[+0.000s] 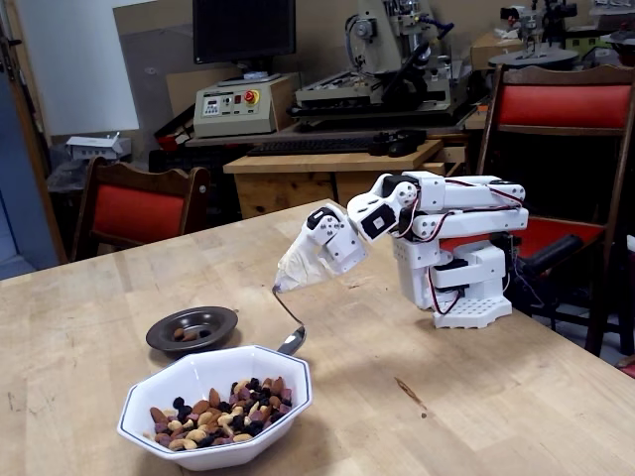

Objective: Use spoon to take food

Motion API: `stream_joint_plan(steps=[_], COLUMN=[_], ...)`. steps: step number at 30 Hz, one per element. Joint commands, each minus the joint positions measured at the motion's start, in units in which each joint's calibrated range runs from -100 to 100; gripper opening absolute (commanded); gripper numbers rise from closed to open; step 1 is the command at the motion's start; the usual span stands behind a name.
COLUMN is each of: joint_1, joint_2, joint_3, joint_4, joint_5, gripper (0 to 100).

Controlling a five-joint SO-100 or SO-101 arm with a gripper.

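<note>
spoon (292,342): 1 | white bowl (189,378): 1 | dark saucer (164,328): 1 | red chairs (139,211): 2 | arm (451,223): 1

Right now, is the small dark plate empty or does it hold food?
Not empty: the small dark plate holds a few pieces of food near its centre.

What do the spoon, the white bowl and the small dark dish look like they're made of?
The spoon: shiny metal bowl, thin dark bent handle, probably wire, its top wrapped in off-white tape at the gripper. The white bowl: glossy, smooth, with a dark rim line, likely glazed ceramic, possibly melamine. The small dark dish: dark with soft highlights, metal or glazed ceramic; the fixed view cannot settle which.
</note>
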Motion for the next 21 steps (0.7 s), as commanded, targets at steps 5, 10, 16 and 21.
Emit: stream_joint_plan(steps=[5, 10, 16, 21], joint_1=[4.0, 6.5, 8.1, 8.6], joint_2=[-0.1, 0.3, 0.5, 0.0], joint_3=[0.2, -0.7, -0.1, 0.2], joint_4=[0.0, -0.5, -10.7, -22.2], joint_5=[0.0, 0.0, 0.0, 0.0], gripper=[5, 5, 5, 5])
